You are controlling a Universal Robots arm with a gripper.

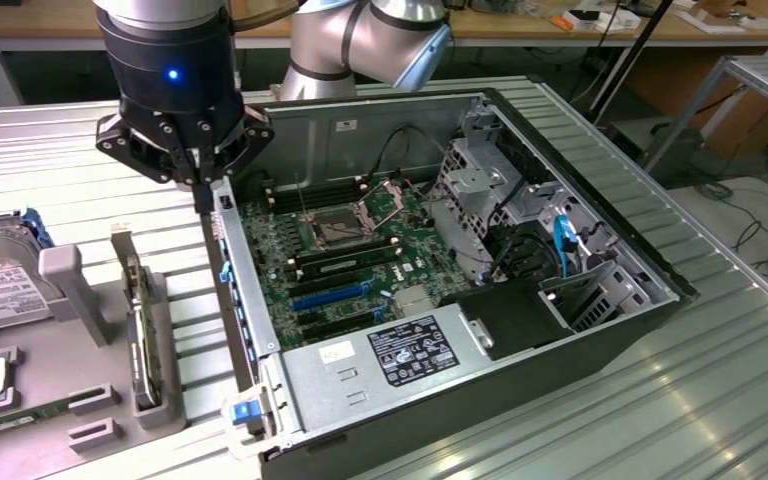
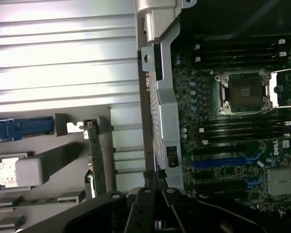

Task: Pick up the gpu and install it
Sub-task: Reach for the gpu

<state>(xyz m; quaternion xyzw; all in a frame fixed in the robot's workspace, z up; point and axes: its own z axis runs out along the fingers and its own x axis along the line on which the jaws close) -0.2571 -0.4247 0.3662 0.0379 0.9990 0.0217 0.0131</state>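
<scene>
Gripper point(image 1: 204, 200): fingers pinched together, holding nothing, at the side wall of the open computer case point(image 1: 240, 300). Gpu point(image 1: 137, 310): on edge in grey holder point(image 1: 71, 290), below and beside the hand, apart from it.

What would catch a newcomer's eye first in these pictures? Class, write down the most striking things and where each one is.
The open computer case lies on its side in the middle, its motherboard bare. The robot's shut claw hangs over the case's wall on the exterior view's left. Farther left in that view, the gpu stands on edge in a grey holder.
</scene>
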